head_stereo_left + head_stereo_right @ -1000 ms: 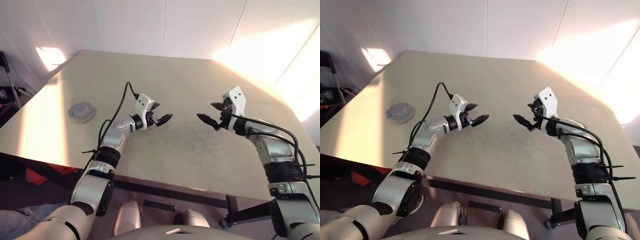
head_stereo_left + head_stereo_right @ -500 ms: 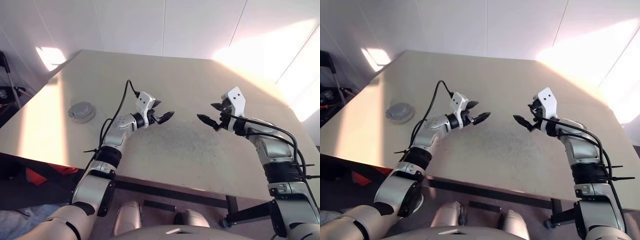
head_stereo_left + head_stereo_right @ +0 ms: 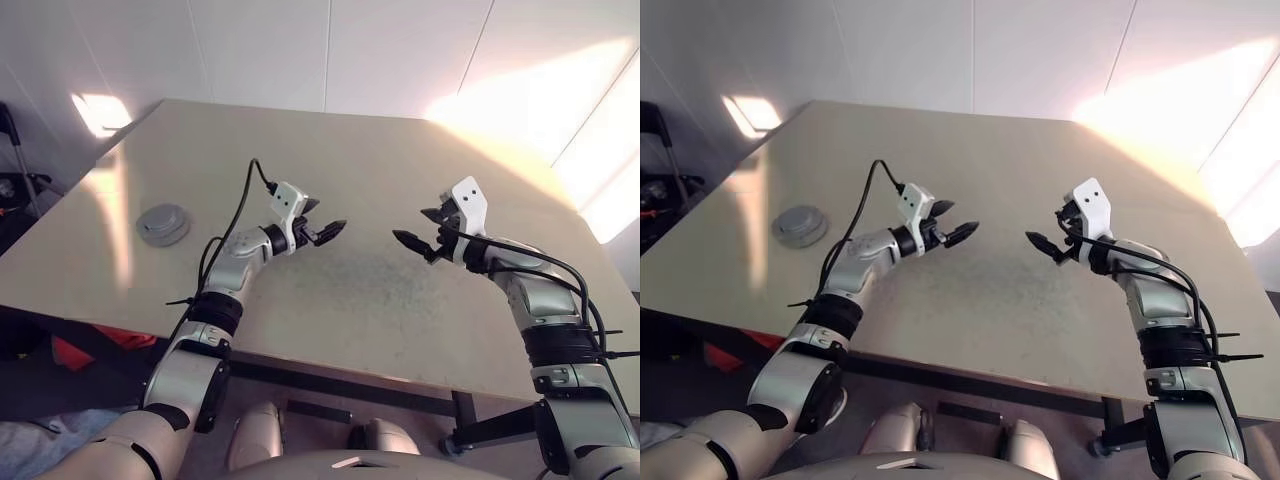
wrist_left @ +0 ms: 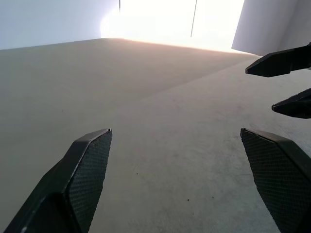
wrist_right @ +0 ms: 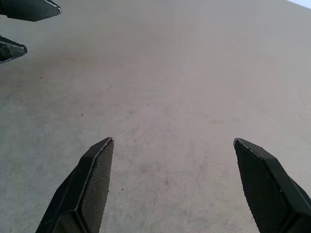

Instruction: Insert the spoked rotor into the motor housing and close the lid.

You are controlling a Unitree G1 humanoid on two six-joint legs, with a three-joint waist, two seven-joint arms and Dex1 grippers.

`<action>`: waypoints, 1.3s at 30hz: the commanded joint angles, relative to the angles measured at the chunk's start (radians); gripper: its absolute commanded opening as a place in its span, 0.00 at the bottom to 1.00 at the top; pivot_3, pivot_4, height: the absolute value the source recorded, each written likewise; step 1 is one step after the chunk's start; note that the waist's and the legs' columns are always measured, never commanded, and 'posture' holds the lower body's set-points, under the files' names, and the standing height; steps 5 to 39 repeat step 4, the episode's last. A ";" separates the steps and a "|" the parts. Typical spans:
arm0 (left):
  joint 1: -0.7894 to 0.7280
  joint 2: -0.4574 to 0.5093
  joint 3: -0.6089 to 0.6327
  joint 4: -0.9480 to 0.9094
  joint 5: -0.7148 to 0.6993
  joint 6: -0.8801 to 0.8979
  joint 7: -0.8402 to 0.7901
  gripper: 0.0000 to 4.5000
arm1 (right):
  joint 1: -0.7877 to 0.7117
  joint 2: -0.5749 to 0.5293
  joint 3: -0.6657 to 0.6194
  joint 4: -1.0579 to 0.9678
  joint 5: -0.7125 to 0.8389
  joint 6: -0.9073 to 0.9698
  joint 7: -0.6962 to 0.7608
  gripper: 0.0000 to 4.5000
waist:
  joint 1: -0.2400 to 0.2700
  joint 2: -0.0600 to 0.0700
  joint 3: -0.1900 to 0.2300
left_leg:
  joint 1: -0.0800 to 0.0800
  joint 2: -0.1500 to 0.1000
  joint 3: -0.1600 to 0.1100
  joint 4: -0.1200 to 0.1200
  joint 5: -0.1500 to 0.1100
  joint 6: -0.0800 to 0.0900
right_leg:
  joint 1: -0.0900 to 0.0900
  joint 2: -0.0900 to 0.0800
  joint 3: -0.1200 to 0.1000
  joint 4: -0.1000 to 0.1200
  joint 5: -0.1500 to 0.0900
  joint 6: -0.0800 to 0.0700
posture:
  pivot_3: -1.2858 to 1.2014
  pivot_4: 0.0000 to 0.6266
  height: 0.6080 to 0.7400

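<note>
At the far left of the bench (image 3: pixel 420 330), a round grey assembly (image 3: pixel 163 223) is sitting alone, well apart from both arms. Its silver-grey top face suggests that the lid (image 3: pixel 163 217) is lying over the motor housing, but the ribs and slots are too small to confirm, and the housing's windings cannot be made out. The spoked rotor cannot be located as a separate part on the bench surface; whether it is sitting inside the assembly cannot be told.

To the right of the assembly, the left end effector (image 3: pixel 323 232) is hovering above the middle of the bench with its fingers spread wide and nothing between them. The left wrist view is showing bare bench surface between the two black fingers.

Further right, the right end effector (image 3: pixel 417 241) is hovering at about the same height, facing the left one across a gap. Its fingers are likewise standing wide apart and carrying nothing. The right wrist view is showing bare bench between them, with the tips of the left end effector visible at one corner.

Judgement on progress: if the grey top is the lid seated on the housing, the task is reading as complete or nearly so, with both arms standing clear. If the stack is unassembled, every step is remaining. The pictures are not settling which.
</note>
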 commanded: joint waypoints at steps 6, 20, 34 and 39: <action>-0.035 0.000 0.014 -0.010 -0.006 -0.027 0.003 0.99 | -0.045 0.002 -0.011 0.018 -0.010 -0.032 -0.005 0.99 | 0.000 0.000 0.000 | 0.000 0.000 0.000 0.000 0.000 0.000 | 0.000 0.000 0.000 0.000 0.000 0.000 | 0.52 0.00 1.00; -0.035 0.000 0.014 -0.010 -0.006 -0.027 0.003 0.99 | -0.045 0.002 -0.011 0.018 -0.010 -0.032 -0.005 0.99 | 0.000 0.000 0.000 | 0.000 0.000 0.000 0.000 0.000 0.000 | 0.000 0.000 0.000 0.000 0.000 0.000 | 0.52 0.00 1.00; -0.035 0.000 0.014 -0.010 -0.006 -0.027 0.003 0.99 | -0.045 0.002 -0.011 0.018 -0.010 -0.032 -0.005 0.99 | 0.000 0.000 0.000 | 0.000 0.000 0.000 0.000 0.000 0.000 | 0.000 0.000 0.000 0.000 0.000 0.000 | 0.52 0.00 1.00; -0.035 0.000 0.014 -0.010 -0.006 -0.027 0.003 0.99 | -0.045 0.002 -0.011 0.018 -0.010 -0.032 -0.005 0.99 | 0.000 0.000 0.000 | 0.000 0.000 0.000 0.000 0.000 0.000 | 0.000 0.000 0.000 0.000 0.000 0.000 | 0.52 0.00 1.00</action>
